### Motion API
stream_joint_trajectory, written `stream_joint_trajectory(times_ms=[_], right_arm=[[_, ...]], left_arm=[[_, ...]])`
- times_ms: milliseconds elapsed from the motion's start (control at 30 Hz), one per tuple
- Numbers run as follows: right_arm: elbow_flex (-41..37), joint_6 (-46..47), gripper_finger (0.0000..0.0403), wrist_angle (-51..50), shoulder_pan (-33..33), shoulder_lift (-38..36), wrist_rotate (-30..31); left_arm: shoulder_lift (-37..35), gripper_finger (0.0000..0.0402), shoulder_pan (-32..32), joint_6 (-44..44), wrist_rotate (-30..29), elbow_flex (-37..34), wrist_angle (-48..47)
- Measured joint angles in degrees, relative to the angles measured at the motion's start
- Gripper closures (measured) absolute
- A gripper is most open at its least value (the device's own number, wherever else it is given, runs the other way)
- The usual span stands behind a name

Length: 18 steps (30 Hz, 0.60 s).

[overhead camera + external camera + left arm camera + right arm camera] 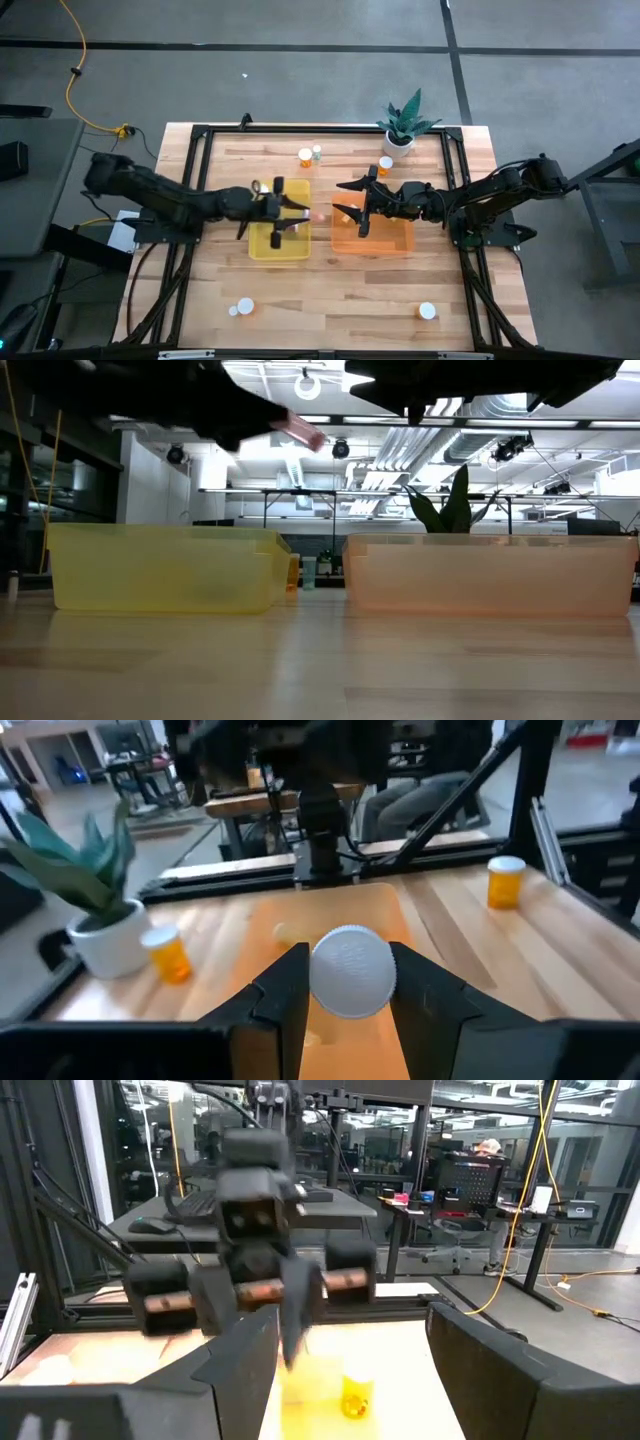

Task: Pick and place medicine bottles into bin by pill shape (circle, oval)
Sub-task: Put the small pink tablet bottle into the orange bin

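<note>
Left claw (300, 212) clamps a white-capped bottle (351, 971) above the yellow bin's (262, 246) three o'clock edge. Right claw (352, 198) gapes empty. Centre over the matching bin before releasing.

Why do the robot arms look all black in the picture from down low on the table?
In the low view, bright ceiling lights shine from behind, so the arms at the top show only as dark shapes. In the right wrist view, the left gripper looks smeared and blurry. The high view is evenly lit.

Held bottle (351, 970) shows its cap and part of its body; pill shape untellable.
</note>
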Motion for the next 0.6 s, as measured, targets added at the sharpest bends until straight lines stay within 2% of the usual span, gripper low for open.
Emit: stream_joint_trajectory(times_ms=[100,267,433,600], right_arm=[[0.0,0.0,0.0158,0.0,0.0,0.0,0.0],[0.0,0.0,0.0158,0.0,0.0,0.0,0.0],[-0.02,0.69,0.0158,0.0,0.0,0.0,-0.02],[0.0,1.51,0.0158,0.0,0.0,0.0,-0.01]], left_arm=[[7.62,0.0293,1.43,-2.8,2.19,-0.02,8.99],[18.54,0.0293,1.42,-4.87,1.87,1.96,22.55],[26.02,0.0293,1.31,-8.36,2.25,8.23,22.45],[31.31,0.0293,1.04,-9.9,5.41,14.13,15.65]])
